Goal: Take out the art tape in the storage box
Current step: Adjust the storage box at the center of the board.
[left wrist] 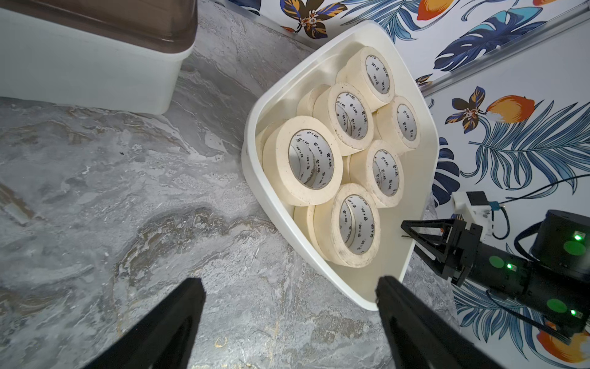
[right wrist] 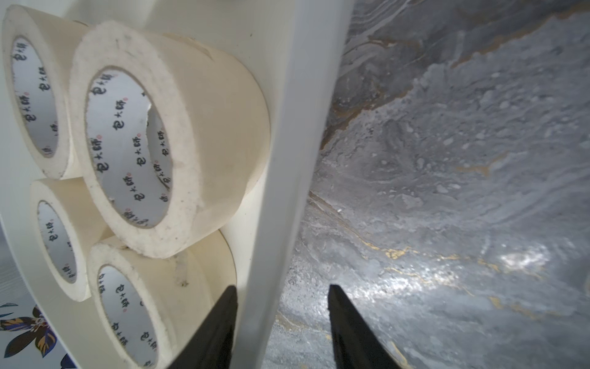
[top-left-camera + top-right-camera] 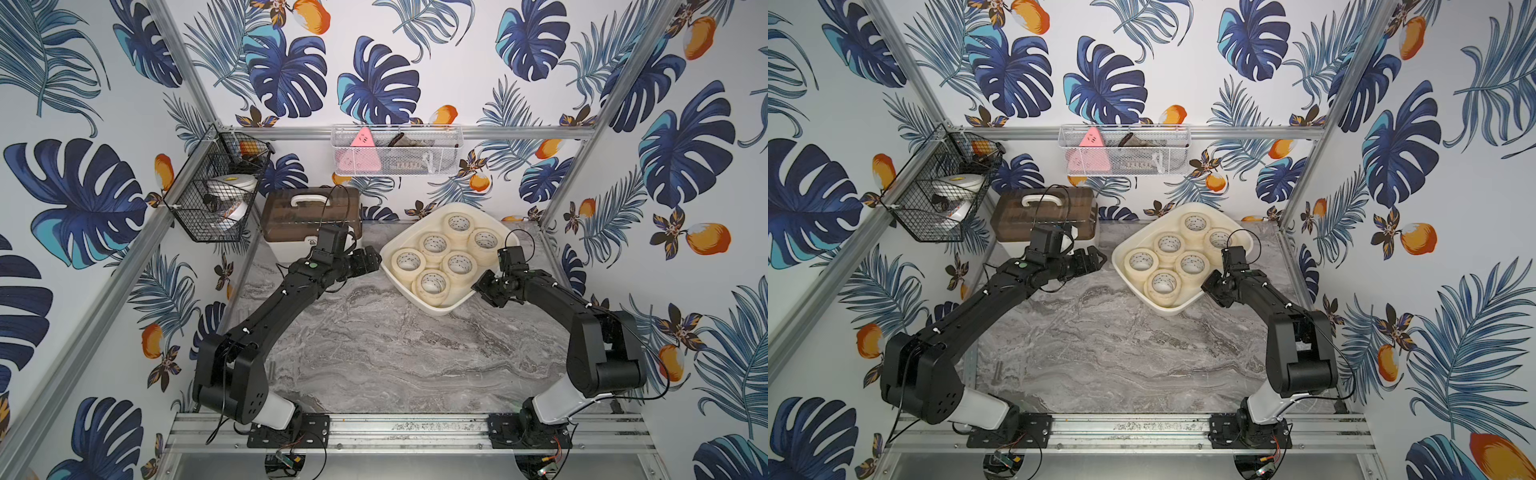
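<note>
The storage box, a shallow cream-white tub, sits at the back right of the marble table. Several rolls of art tape lie in it, holes up, some stacked on others. My left gripper hangs open over the table just left of the box, with nothing between its fingers. My right gripper straddles the box's near right wall. One finger is inside beside a roll. The other is outside, with a gap to the wall.
A white case with a brown lid and handle stands at the back left, close behind the left wrist. A black wire basket hangs on the left frame and a white mesh basket on the back rail. The grey marble tabletop stretches towards the front.
</note>
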`<action>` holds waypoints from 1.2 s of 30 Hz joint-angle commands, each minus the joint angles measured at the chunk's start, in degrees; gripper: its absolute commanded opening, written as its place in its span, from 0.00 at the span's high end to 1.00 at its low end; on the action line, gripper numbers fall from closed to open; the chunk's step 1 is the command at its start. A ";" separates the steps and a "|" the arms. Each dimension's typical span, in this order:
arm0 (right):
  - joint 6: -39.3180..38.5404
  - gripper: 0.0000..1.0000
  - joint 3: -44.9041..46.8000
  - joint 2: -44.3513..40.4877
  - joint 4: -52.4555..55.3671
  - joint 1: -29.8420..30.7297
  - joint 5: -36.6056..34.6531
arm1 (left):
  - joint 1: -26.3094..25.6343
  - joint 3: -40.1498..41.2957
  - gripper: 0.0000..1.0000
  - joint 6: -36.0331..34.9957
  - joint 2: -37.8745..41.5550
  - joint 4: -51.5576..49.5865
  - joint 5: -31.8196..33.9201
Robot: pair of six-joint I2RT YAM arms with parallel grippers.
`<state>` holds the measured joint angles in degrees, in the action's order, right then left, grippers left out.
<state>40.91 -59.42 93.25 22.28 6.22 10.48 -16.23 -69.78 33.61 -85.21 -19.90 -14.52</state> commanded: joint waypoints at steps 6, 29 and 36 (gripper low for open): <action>-4.31 0.87 -1.03 1.20 5.15 -0.07 -1.34 | -2.20 -3.27 0.10 -3.46 -0.57 -4.21 -1.29; -15.57 1.00 -2.04 -2.21 19.72 8.35 -1.93 | -10.02 -3.64 0.17 -3.99 -1.37 -7.55 1.96; -14.01 1.00 2.01 -5.22 21.22 13.76 -3.55 | -10.09 -1.23 0.18 -3.54 -1.46 -8.37 3.27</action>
<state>33.91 -58.63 88.25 35.64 18.17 6.44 -26.26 -71.70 30.24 -86.65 -27.73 -11.92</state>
